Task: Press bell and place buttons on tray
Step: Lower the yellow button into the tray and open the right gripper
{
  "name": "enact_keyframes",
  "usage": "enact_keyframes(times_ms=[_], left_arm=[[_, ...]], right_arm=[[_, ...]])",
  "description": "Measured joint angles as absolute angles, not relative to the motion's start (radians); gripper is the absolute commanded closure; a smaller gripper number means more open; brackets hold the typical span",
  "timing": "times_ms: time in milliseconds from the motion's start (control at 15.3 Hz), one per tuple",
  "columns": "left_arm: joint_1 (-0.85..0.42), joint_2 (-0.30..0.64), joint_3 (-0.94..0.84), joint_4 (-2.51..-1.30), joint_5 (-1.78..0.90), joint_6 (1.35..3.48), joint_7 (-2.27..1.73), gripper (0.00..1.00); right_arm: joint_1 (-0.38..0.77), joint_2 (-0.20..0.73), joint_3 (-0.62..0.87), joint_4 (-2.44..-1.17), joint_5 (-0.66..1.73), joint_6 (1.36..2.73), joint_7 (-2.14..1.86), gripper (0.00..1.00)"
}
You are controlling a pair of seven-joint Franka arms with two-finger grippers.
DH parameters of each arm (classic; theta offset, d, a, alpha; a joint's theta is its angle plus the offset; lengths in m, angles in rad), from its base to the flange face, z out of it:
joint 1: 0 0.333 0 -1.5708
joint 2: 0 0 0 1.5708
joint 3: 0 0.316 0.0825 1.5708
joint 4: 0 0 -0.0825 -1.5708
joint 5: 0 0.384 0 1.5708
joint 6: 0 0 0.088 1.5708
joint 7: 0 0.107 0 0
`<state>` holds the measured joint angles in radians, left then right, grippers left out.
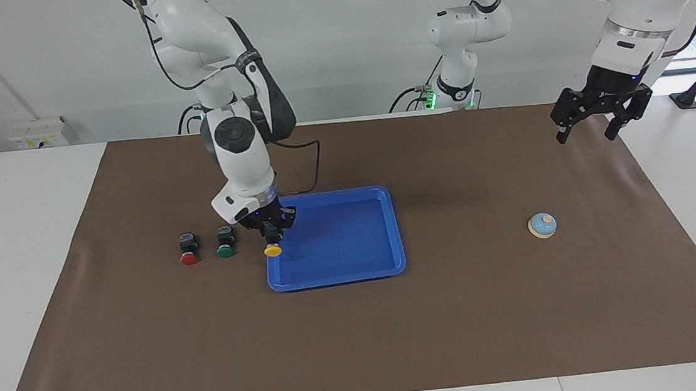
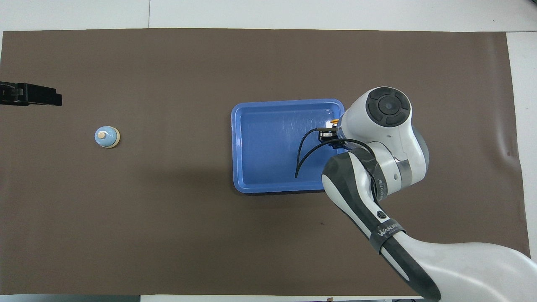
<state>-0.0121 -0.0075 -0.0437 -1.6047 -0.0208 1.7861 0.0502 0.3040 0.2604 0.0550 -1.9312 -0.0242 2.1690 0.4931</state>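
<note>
Right gripper (image 1: pixel 271 235) clamped on the yellow button (image 1: pixel 273 250), over the tray (image 1: pixel 355 273) rim at the right arm's end. Red button (image 1: pixel 188 250) and green button (image 1: pixel 224 242) sit beside the tray. Left gripper (image 1: pixel 588 128) open, waiting well above the bell (image 1: pixel 542 226).

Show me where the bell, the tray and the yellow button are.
bell (image 1: pixel 542 226): facing view, on its blue dome.
tray (image 1: pixel 355 277): facing view, on its raised rim.
yellow button (image 1: pixel 273 250): facing view, on its round cap.
</note>
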Motion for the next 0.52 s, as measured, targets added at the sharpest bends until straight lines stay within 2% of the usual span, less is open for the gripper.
enact_keyframes(times_ms=[196,327,457,523], left_arm=[[-0.012,-0.007,-0.044,-1.605,-0.021,1.785,0.050,0.00],[-0.014,-0.014,-0.044,-1.623,-0.021,1.576,0.050,0.00],[-0.018,-0.016,-0.043,-1.642,-0.021,1.516,0.050,0.00],[-0.019,-0.016,-0.043,-1.647,-0.021,1.513,0.050,0.00]], right_arm=[[0.309,0.295,0.054,-1.932,-0.024,2.180,0.534,1.00],[0.311,0.315,0.054,-1.937,-0.024,2.204,0.544,1.00],[0.323,0.327,0.054,-1.953,-0.022,2.239,0.551,1.00],[0.332,0.330,0.054,-1.962,-0.015,2.254,0.556,0.85]])
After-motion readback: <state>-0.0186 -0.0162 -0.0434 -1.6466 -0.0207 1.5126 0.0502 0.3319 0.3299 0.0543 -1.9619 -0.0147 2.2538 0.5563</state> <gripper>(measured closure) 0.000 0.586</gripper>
